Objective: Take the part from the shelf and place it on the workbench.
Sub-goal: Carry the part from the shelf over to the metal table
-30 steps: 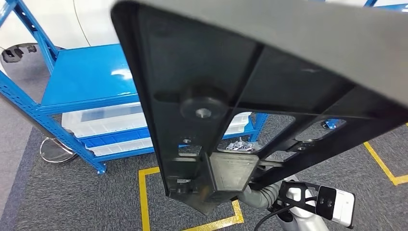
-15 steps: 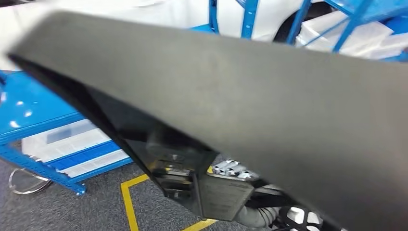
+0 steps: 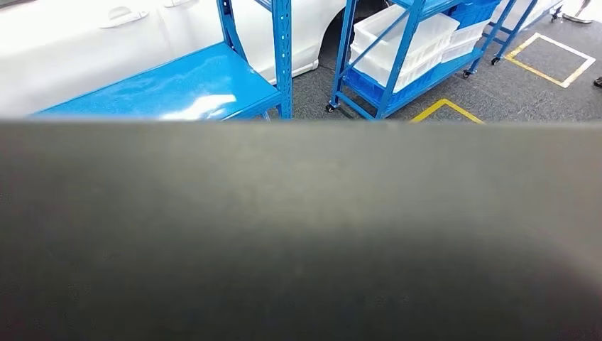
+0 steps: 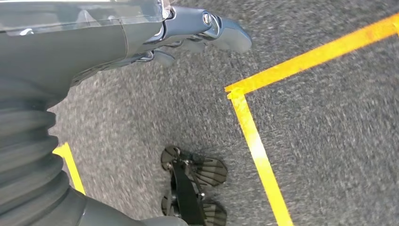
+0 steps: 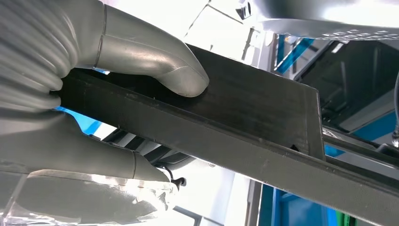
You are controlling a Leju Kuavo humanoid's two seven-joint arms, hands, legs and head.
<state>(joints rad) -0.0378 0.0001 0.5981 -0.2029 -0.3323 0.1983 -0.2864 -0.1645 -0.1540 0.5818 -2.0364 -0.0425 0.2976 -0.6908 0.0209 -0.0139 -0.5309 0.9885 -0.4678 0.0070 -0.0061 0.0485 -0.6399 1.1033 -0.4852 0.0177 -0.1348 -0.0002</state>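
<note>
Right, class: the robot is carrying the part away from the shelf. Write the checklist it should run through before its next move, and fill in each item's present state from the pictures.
1. Right hand grips the black part: ok, its thumb presses on one face and its fingers lie under the other.
2. Left hand helps carry: not ok, it hangs over the carpet, holding nothing.
3. Head view forward is clear: not ok, the part blocks most of it.
4. Workbench located: cannot tell; a bare blue surface lies ahead.
5. Floor around the feet is clear: ok in the left wrist view, grey carpet and yellow tape.
</note>
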